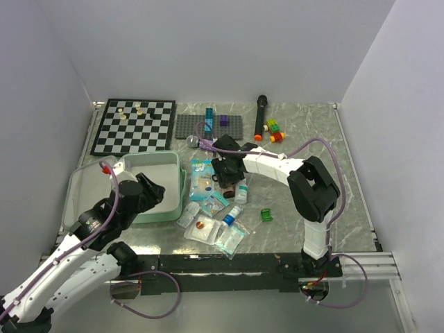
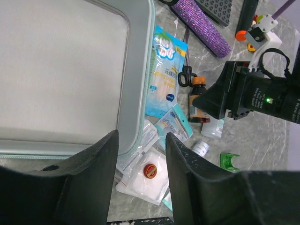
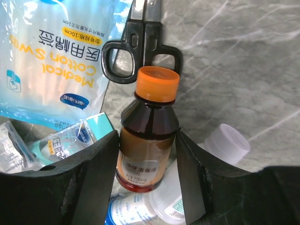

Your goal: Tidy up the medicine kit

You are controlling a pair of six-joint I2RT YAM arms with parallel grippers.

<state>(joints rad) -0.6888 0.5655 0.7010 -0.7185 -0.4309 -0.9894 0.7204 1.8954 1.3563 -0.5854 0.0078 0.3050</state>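
Observation:
The medicine kit (image 1: 182,189) lies open at the left, a mint-green case with a bare grey lining (image 2: 61,70). My left gripper (image 2: 141,136) hangs open over the case's right rim, with nothing between its fingers; below it lies a bagged red tin (image 2: 150,171). My right gripper (image 3: 147,136) is open around a brown bottle (image 3: 150,112) with an orange cap, one finger on each side of its body. The bottle lies on the table among loose supplies, right of the case. From above, the right gripper (image 1: 225,173) covers the bottle.
Black scissors (image 3: 140,47) and a blue cotton swab pack (image 3: 56,56) lie beside the bottle's cap. A white bottle (image 3: 225,145) and several sachets lie nearby, and a green clip (image 1: 266,215) further right. A chessboard (image 1: 135,127), a grey studded plate (image 1: 208,128) and a black microphone (image 1: 261,114) lie at the back.

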